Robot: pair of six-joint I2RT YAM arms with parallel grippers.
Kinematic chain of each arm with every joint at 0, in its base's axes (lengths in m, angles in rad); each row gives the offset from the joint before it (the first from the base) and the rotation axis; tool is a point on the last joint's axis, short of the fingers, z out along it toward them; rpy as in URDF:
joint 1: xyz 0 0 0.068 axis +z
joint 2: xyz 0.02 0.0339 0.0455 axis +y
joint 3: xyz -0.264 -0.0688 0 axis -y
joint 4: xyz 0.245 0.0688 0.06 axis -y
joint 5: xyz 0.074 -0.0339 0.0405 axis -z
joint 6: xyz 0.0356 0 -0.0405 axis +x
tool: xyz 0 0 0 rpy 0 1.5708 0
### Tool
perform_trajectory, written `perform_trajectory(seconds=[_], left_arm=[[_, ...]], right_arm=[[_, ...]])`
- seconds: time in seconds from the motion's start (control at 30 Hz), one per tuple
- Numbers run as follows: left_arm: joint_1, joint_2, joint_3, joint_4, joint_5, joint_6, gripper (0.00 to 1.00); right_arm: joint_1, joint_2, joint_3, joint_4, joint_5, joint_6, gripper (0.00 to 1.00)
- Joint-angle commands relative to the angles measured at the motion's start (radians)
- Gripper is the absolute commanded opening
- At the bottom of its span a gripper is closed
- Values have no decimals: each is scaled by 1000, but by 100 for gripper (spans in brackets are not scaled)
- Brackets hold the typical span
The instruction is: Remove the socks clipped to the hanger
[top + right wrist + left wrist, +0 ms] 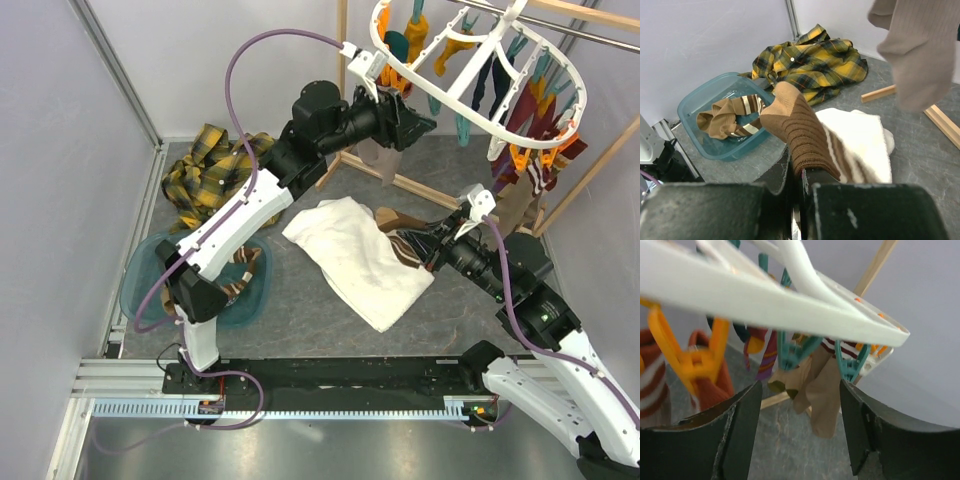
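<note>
Socks point(530, 170) hang bunched under the hanger point(470, 120), upper right in the overhead view, above the desk point(300, 330). I can't count them: they overlap, and the frame edge crops the top of the ring. The hanger sits tilted, long axis running from upper left down to lower right, beside the wooden rack frame point(590, 175). From the left wrist the ring is a blurred white bar filling the top of the picture.

The left gripper point(800, 390) is just under that rim, jaws spread wide with nothing between them. Past the gap I see an orange clip point(690, 360), a teal clip point(790, 352) and a tan sock point(822, 395). I can't tell if the jaws touch the ring.

The right gripper point(800, 172) is well above the desk, jaws clenched on a brown striped sock point(805, 135), tips buried under the fabric. The sock's long axis runs up and left from the jaws, rounded end pointing toward the teal basin point(690, 107), where another brown sock point(730, 117) lies. The white towel point(860, 140) is just behind, the plaid shirt point(810, 60) beyond that
</note>
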Motion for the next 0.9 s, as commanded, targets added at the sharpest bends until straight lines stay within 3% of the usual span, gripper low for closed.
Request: perform_trajectory(seconds=[0.0, 0.23, 0.37, 0.53, 0.73, 0.87], left_arm=[[-4, -141, -127, 37, -62, 49, 75], [1, -319, -317, -6, -223, 101, 79], [-1, -436, -448, -37, -391, 115, 80], [-1, -665, -669, -57, -519, 140, 84], [-1, -946, -839, -187, -637, 155, 93], [-1, -1142, -913, -261, -643, 129, 95]], right_arm=[[1, -16, -21, -7, 25, 18, 8], [1, 40, -1, -9, -7, 67, 5], [2, 103, 10, 21, -64, 92, 0], [20, 226, -4, 145, -116, 193, 0], [241, 447, 134, 182, 79, 159, 0], [341, 661, 231, 304, 82, 225, 0]])
